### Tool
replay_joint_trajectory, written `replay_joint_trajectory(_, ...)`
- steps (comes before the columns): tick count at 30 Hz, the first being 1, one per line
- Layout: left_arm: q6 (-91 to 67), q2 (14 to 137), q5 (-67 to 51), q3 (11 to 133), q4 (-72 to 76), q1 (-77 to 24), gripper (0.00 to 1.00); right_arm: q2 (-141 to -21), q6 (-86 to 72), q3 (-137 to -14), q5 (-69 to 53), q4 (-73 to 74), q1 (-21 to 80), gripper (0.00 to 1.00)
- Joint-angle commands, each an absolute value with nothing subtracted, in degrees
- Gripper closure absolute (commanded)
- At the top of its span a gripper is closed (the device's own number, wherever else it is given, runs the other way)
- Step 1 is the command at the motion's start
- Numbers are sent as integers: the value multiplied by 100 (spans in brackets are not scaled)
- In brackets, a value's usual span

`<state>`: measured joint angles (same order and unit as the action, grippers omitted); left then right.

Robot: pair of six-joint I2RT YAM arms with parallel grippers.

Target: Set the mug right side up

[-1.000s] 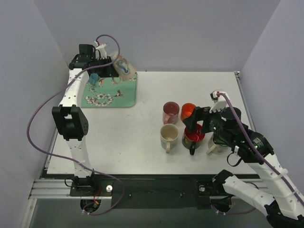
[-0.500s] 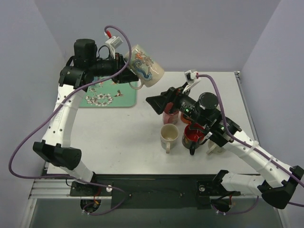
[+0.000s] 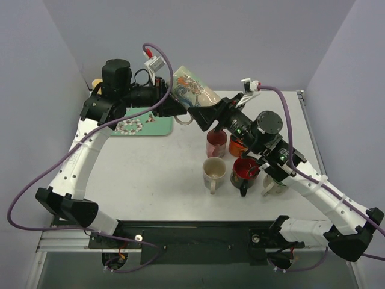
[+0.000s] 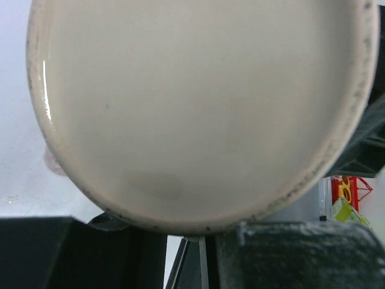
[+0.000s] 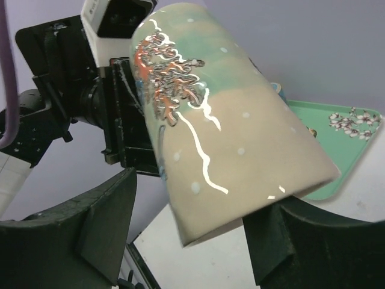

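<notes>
The mug is beige and teal with a red and blue painted design. It hangs tilted in the air above the table's far middle. My left gripper is shut on its left end. In the left wrist view the mug's pale end fills the frame above my dark fingers. My right gripper is open, its jaws standing either side of the mug's other end. The right wrist view shows the mug between my fingers, with the left gripper behind it.
A green floral tray lies at the far left, also in the right wrist view. Upright mugs stand under my right arm: pink, orange, cream, red and a partly hidden white one.
My left arm lifted the mug off the tray and carried it right and up. My right arm rose from beside the standing mugs and its open jaws now straddle the mug.
</notes>
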<state>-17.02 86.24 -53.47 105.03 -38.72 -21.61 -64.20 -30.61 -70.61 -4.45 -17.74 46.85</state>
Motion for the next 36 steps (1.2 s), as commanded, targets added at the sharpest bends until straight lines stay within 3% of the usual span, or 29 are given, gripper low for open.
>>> replay_joint_trajectory(1, -1784, 8297, -6161, 10398, -3261, -2470, 100, -6653, -3059, -7672, -642, -2751, 4702, 43)
replay_joint_trajectory(3, -1837, 8297, -6205, 10354, -3200, -2513, 100, -6776, -3094, -7752, -633, -2786, 4693, 54)
replay_joint_trajectory(5, -1977, 8288, -6302, 10257, -3042, -2584, 100, -6846, -3137, -7761, -607, -2900, 4702, 73)
replay_joint_trajectory(6, -2038, 8279, -6328, 10187, -2998, -2610, 100, -6855, -3164, -7752, -580, -2918, 4685, 96)
replay_joint_trajectory(8, -1978, 8271, -6258, 10134, -2962, -2584, 100, -6829, -3112, -7752, -388, -2761, 4685, 100)
replay_joint_trajectory(9, -1882, 8288, -6092, 10134, -3127, -2567, 91, -6777, -2963, -7822, -326, -2638, 4685, 100)
replay_joint_trajectory(10, -1629, 8297, -5969, 10142, -3277, -2497, 76, -6750, -2866, -7901, -82, -2167, 4676, 100)
replay_joint_trajectory(11, -1461, 8323, -5550, 10186, -3661, -2470, 39, -6706, -2604, -8084, -27, -1832, 4684, 100)
replay_joint_trajectory(12, -1015, 8323, -5355, 10282, -4048, -2409, 24, -6723, -2454, -8234, 409, -1219, 4676, 100)
replay_joint_trajectory(13, -828, 8341, -4830, 10327, -4234, -2373, 16, -6767, -2095, -8531, 552, -830, 4667, 100)
replay_joint_trajectory(18, -220, 8086, -3516, 9722, -4114, -1559, 14, -7389, -1126, -9491, 1195, 1454, 4386, 100)
replay_joint_trajectory(22, 287, 7972, -2938, 9449, -4227, -881, 13, -8311, -951, -10378, 478, 2730, 4025, 100)
replay_joint_trajectory(26, 940, 7989, -2015, 9088, -4193, -433, 11, -9488, -441, -11204, 53, 3565, 4333, 100)
replay_joint_trajectory(30, 1116, 8296, -1977, 9061, -4183, 350, 10, -10684, -430, -12293, 359, 4147, 4544, 100)
replay_joint_trajectory(36, 1397, 9007, -1671, 9237, -3938, 958, 9, -11828, -431, -12822, 668, 4228, 4799, 100)
